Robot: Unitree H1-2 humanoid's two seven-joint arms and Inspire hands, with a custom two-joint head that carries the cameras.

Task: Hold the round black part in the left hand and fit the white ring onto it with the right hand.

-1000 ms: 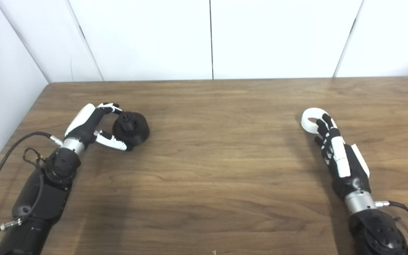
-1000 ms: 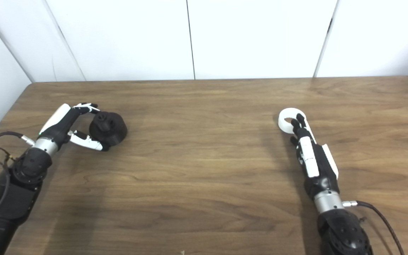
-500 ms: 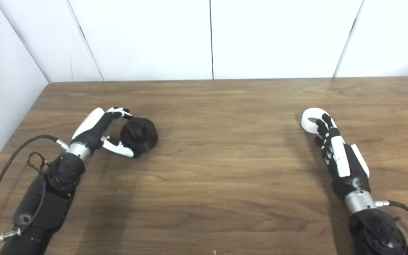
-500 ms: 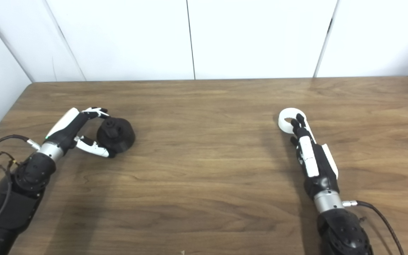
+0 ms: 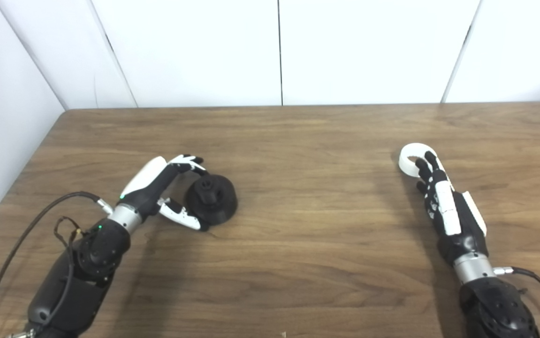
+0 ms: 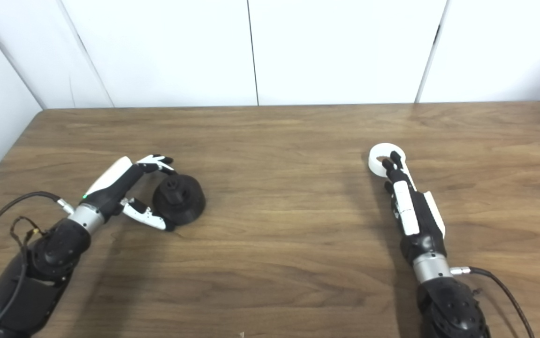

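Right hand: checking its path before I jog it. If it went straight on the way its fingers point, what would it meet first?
The white ring. The right hand points straight at it, fingertips already over its rim; actual contact is unclear.

The left hand (image 5: 166,190) has carried the black part (image 5: 211,199) rightward and nearer along the table (image 5: 298,234).

Round black part (image 5: 211,199) left on table, white ring (image 5: 412,158) right
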